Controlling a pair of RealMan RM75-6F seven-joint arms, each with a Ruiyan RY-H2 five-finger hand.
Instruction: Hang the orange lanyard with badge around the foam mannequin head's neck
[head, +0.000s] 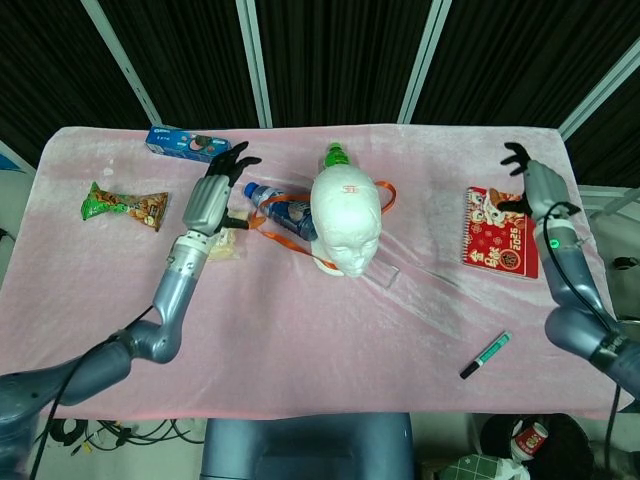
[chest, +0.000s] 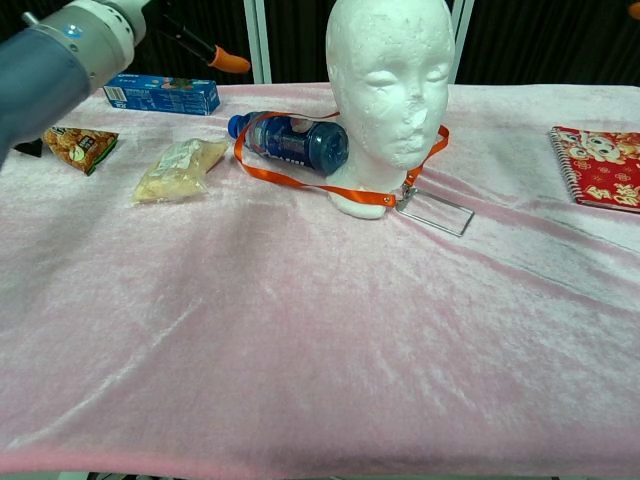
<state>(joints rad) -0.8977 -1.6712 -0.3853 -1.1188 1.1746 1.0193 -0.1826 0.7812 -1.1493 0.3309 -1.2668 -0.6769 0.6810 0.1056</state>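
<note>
Orange lanyard (chest: 300, 178) looped around foam head's (chest: 390, 90) neck, badge (chest: 436, 212) on desk (chest: 320, 340). Left hand (head: 208, 196), right hand (head: 530, 185): fingers spread, holding nothing.

A pink velvety cloth (chest: 300, 340) is spread over the table. A blue drink bottle (chest: 290, 141) is laid on its side near the middle, and behind it in the head view the green cap of another bottle (head: 336, 155) is seen. A pale yellowish snack bag (chest: 178, 168) is placed to the left of the blue bottle. A blue biscuit box (chest: 163, 94) is set near the far edge, and a green and orange snack packet (head: 124, 206) is laid toward the left edge. A red spiral notebook (head: 502, 229) is placed at the right, and a green marker (head: 485, 354) is laid nearer the front edge.
</note>
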